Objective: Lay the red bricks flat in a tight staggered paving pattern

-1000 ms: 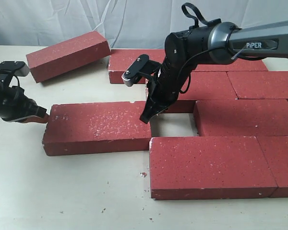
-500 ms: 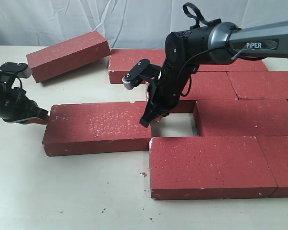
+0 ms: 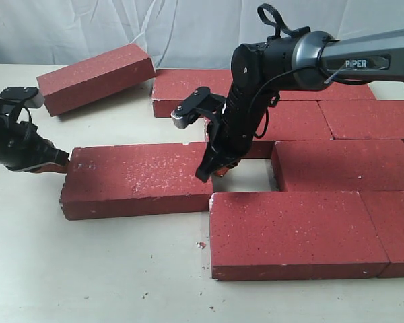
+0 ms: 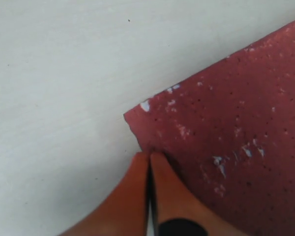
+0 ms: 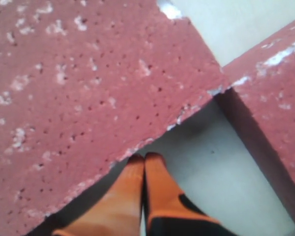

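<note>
Two clenched, empty grippers bracket one loose brick point(image 3: 136, 178), flat on the table point(image 3: 87, 269) just left of the laid bricks point(image 3: 337, 165). The left gripper point(image 3: 57, 163) touches its outer end near a corner; the right gripper point(image 3: 206, 173) stands at its inner end, in the gap point(image 3: 246, 176). Advice — push at mid-end, not the corner, keeping it square; clear the gap first.

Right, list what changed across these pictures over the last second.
The right gripper moved a little toward the front, its shut jaws now low at the right end of the loose brick. The left gripper stayed at that brick's left corner, jaws shut. Nothing was taken hold of or let go. The loose brick and the other bricks stayed put.
</note>
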You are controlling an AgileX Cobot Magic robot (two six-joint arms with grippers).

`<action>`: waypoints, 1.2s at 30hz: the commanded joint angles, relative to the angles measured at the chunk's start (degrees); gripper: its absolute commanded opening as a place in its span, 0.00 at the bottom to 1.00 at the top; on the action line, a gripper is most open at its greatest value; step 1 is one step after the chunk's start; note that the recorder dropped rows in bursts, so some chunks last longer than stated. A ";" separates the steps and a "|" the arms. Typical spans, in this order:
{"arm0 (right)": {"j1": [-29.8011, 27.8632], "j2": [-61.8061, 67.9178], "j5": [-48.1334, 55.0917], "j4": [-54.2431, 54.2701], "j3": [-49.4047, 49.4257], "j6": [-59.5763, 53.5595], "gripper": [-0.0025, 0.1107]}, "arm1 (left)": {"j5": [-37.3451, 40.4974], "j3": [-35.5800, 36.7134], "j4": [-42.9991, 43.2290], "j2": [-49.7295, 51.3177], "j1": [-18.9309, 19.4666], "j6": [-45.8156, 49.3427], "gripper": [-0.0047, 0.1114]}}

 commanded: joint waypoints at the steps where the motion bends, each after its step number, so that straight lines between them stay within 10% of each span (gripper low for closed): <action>1: 0.04 -0.38 1.62 1.22 -0.22 -1.72 0.02 | 0.70 0.06 -0.41 -0.01 -0.67 0.23 0.04; 36: 0.04 -2.40 6.75 -2.50 -0.33 -2.55 0.02 | -6.67 0.06 -1.91 -0.01 -0.67 1.00 0.04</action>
